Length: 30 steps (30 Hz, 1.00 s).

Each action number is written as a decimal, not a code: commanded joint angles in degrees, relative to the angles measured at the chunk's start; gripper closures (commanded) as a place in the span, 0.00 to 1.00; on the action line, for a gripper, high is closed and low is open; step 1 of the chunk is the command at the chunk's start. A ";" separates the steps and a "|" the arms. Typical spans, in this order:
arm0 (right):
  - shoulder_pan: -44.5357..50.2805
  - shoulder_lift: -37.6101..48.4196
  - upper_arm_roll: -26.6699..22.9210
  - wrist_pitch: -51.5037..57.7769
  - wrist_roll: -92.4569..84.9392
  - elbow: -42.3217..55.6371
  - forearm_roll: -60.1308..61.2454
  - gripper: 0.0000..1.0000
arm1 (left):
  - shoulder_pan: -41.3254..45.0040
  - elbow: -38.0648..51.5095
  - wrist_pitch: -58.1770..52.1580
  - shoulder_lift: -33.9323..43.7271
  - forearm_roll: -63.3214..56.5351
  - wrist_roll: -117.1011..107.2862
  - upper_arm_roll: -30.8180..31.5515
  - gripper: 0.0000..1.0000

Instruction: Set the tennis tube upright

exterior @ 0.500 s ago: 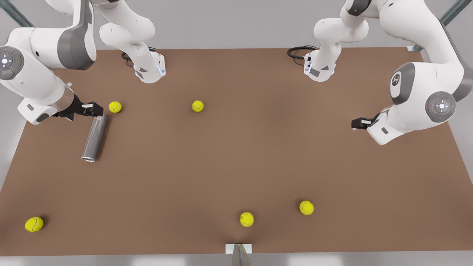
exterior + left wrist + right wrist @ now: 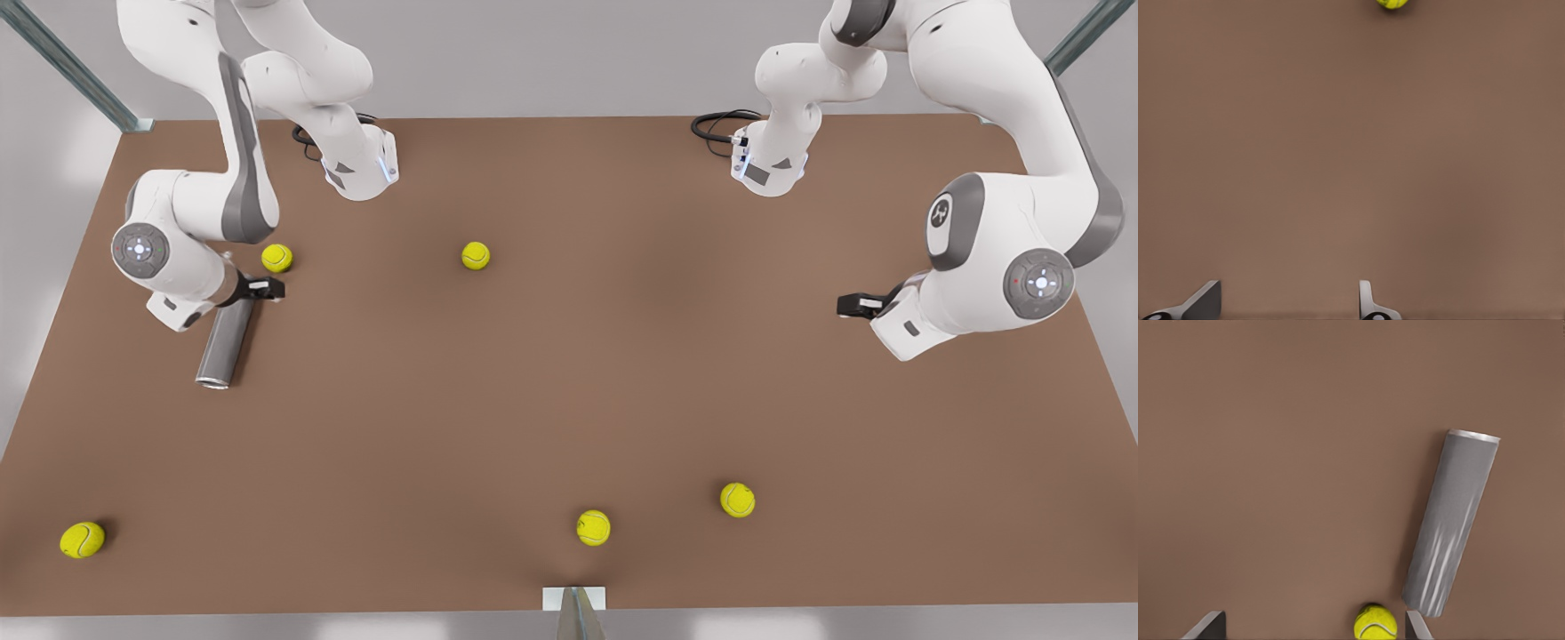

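Since the tennis tube is lying flat on the table, out toward the front view's left edge, nothing's upright yet. Its long axis runs from about 1 o'clock to 7 o'clock in that view, with the lighter-rimmed end at 7. The right gripper hovers at the 1 o'clock end, jaws spread wide and holding nothing. My guess is it's lining up to grab that end and tip the tube up. In the right wrist view the tube's near end sits just beside one fingertip rather than between them, so it looks off-centre. A tennis ball sits close by at 1 o'clock and could get bumped. The left gripper waits well apart at 3 o'clock, jaws also spread and empty.
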State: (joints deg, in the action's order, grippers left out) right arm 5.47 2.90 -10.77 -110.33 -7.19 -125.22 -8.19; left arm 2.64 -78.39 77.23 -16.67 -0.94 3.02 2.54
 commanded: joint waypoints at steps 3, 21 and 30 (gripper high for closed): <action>-10.12 -1.67 0.14 -16.14 -10.21 -1.78 0.45 0.00 | 0.00 -0.01 -0.15 -0.03 -0.02 0.40 0.01 0.00; -10.91 -3.96 0.05 -17.81 -10.39 -4.59 0.10 0.00 | 0.35 -0.09 -1.02 -0.91 -0.11 0.32 0.01 0.00; -10.65 -8.79 0.40 -23.88 -11.18 -6.79 -0.16 0.00 | 1.05 -0.09 -1.46 -1.34 -0.20 -2.59 0.01 0.00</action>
State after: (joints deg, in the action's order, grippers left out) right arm 1.49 -5.98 -10.33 -132.67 -15.54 -132.05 -8.43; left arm 3.56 -78.51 75.99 -17.97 -1.10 2.47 2.54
